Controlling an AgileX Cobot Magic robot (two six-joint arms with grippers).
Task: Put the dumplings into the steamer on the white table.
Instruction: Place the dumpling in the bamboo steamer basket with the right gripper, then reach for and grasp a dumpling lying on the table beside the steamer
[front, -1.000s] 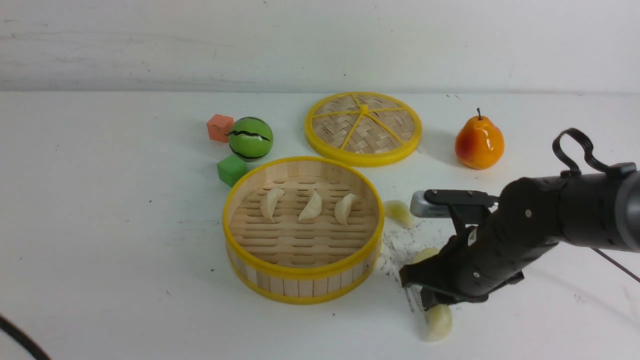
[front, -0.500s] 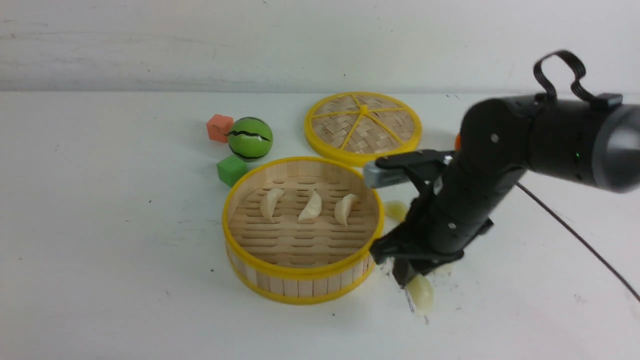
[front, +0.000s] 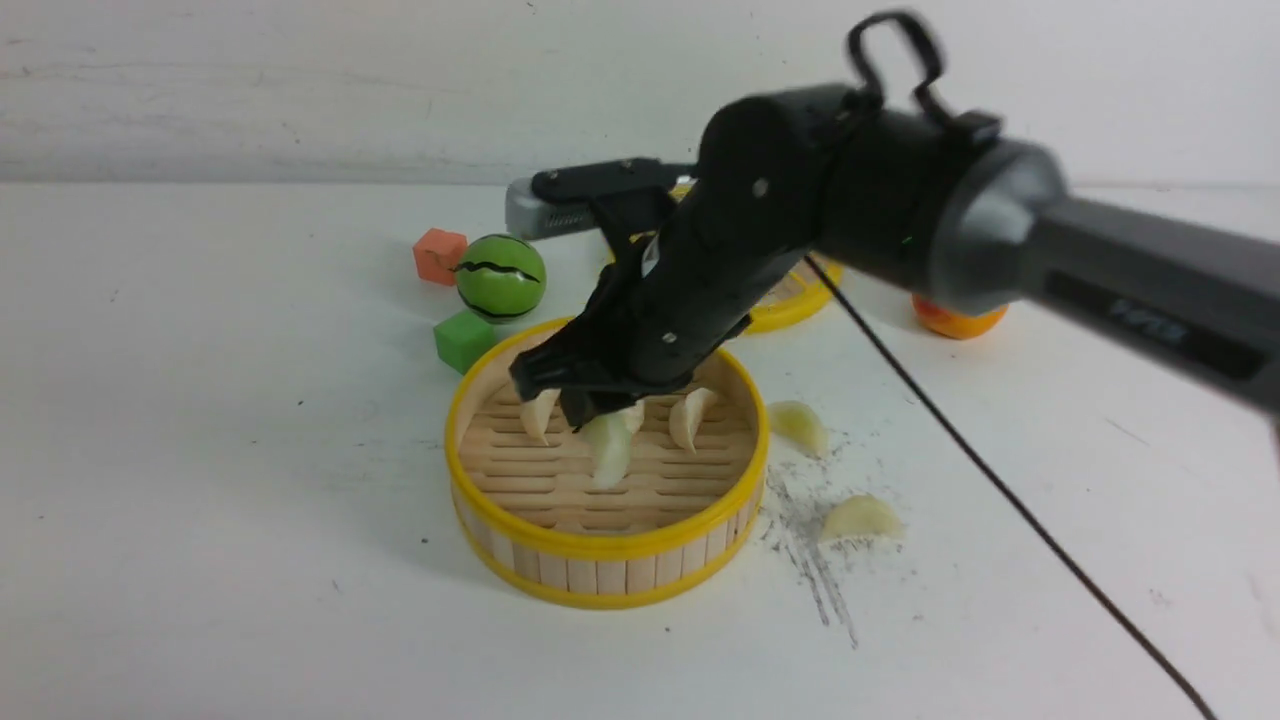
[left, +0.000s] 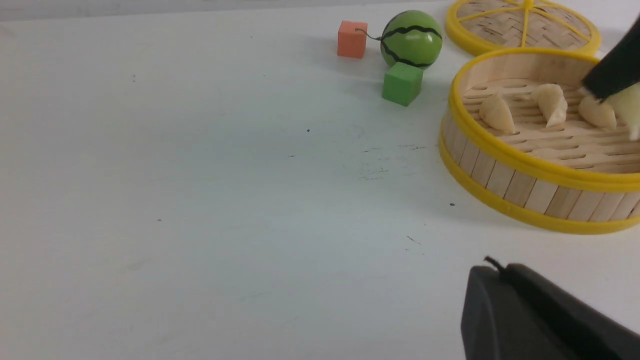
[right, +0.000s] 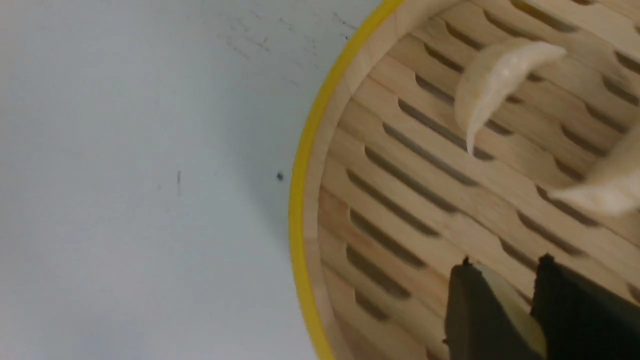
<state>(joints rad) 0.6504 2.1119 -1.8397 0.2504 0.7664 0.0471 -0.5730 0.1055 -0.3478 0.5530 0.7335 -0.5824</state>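
White scuffed worktop (front: 200, 500); right end effector (front: 595, 410) pinching pale dumpling (front: 608, 455), long axis hanging down; steamer (front: 600, 548) floor directly beneath, so a release should land it inside.

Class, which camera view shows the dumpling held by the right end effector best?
The front view: the held dumpling hangs nearly whole below the right end effector, over the steamer. The left wrist view crops it at the frame edge; the right wrist view shows a sliver between the fingers.

Bright, even light; soft shadow — beside steamer (front: 600, 575).
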